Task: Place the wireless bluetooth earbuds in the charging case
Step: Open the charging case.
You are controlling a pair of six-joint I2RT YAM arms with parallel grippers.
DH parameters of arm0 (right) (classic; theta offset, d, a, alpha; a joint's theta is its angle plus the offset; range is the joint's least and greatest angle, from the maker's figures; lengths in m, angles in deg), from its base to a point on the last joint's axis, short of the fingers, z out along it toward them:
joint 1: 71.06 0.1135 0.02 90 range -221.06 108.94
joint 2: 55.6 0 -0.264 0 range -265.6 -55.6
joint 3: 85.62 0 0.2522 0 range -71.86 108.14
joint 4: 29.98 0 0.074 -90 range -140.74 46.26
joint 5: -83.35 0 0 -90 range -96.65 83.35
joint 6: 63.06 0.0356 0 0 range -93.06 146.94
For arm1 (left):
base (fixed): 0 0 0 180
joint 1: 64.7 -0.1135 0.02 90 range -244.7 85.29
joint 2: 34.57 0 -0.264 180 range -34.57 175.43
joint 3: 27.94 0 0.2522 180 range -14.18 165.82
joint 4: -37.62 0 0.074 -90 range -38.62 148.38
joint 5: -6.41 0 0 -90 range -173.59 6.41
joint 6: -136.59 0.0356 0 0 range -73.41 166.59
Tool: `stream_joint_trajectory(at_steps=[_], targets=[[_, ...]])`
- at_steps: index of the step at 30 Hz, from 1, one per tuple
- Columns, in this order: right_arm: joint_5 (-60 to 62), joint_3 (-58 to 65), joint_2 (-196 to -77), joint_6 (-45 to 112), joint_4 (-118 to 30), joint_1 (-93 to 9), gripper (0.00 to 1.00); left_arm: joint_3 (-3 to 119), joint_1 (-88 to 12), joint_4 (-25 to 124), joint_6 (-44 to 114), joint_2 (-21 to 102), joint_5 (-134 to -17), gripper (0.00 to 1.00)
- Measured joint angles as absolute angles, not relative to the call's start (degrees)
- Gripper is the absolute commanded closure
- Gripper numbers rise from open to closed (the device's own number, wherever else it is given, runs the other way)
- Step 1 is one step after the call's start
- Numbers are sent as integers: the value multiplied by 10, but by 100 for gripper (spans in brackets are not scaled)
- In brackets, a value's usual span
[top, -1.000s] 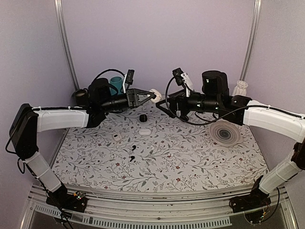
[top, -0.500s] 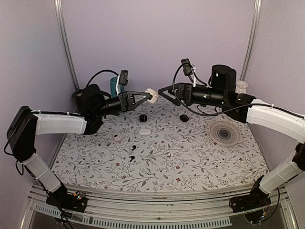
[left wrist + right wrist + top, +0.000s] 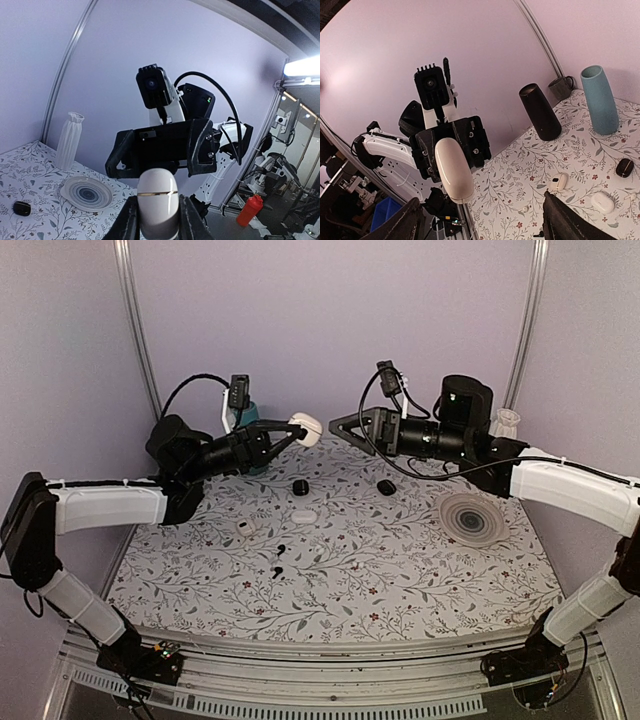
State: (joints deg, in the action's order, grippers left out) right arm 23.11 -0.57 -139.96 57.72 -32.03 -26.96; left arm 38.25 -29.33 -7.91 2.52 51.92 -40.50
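My left gripper [image 3: 300, 430] is shut on the white charging case [image 3: 306, 428] and holds it high above the table, lid closed. In the left wrist view the case [image 3: 157, 197] stands upright between my fingers [image 3: 129, 220], and a thin seam line runs round it. My right gripper [image 3: 334, 426] is open and empty. It faces the case from the right, a small gap away. The right wrist view shows the case [image 3: 454, 169] in the left gripper, between my spread fingers [image 3: 405, 225]. Two small black earbuds [image 3: 279, 558] lie on the table.
Two black pebble cases [image 3: 299, 486] [image 3: 386, 487], a white case [image 3: 304, 517] and a small white piece [image 3: 244, 529] lie on the floral table. A ringed plate [image 3: 472, 517] sits right. A teal vase [image 3: 245, 418] and a white vase [image 3: 506, 423] stand at the back.
My left gripper has lifted the white case up and a little to the left. My right gripper has risen too and now faces the case at the same height.
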Motion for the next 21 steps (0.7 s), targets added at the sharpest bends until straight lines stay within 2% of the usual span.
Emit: stream_joint_trajectory(at_steps=[12, 21], targets=[[212, 0, -1419, 558, -309, -230, 39, 382, -294, -72, 38, 519, -377, 100], [190, 9, -1423, 555, -320, -239, 41, 383, -294, -70, 40, 519, -352, 100]])
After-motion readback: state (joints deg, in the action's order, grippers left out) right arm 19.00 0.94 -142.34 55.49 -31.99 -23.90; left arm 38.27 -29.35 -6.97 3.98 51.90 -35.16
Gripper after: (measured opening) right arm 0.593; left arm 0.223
